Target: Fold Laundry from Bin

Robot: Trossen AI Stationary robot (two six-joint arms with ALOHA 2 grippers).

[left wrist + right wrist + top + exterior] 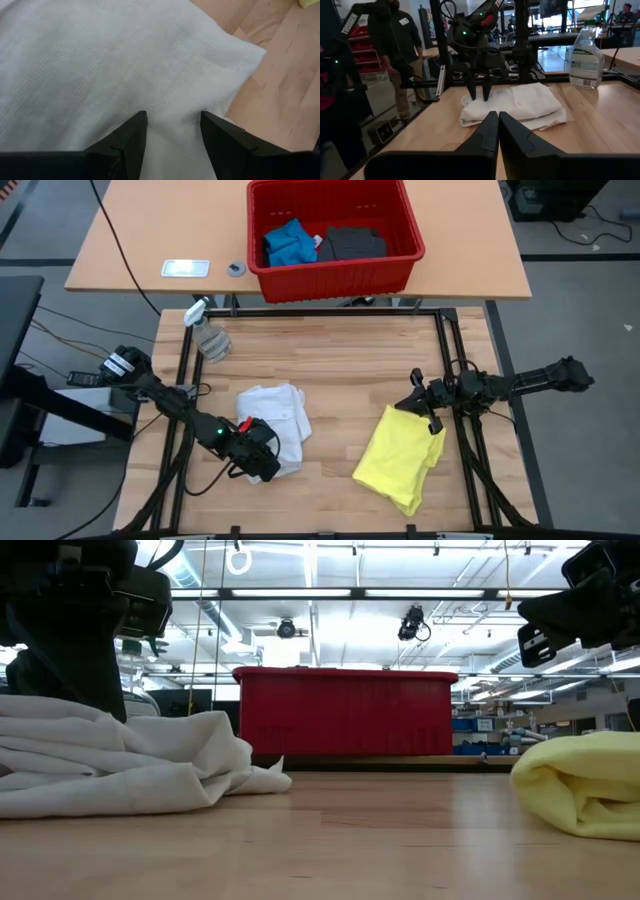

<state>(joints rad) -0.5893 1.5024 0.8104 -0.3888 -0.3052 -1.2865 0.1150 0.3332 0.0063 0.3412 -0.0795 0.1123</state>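
A folded white shirt lies on the wooden table, left of centre. My left gripper slants down over its near-left part, its fingers open, with cloth below the gap. A folded bright yellow T-shirt lies at the near right. My right gripper hangs level above the T-shirt's far corner, pointing toward the table's left, its fingers shut on nothing. The red bin stands on the tan table beyond. A blue piece and a dark grey piece lie in it. My left gripper comes from above, slanting down, at the white shirt's near-left part. Its open fingertips stand at the cloth's top surface. I cannot tell whether they touch it. The shirt lies flat on the table.
A clear spray bottle stands at the wooden table's far left corner. A white flat object and a small roll lie on the tan table beside the bin. A person stands beyond the table's left side. Bare wood shows between the two garments.
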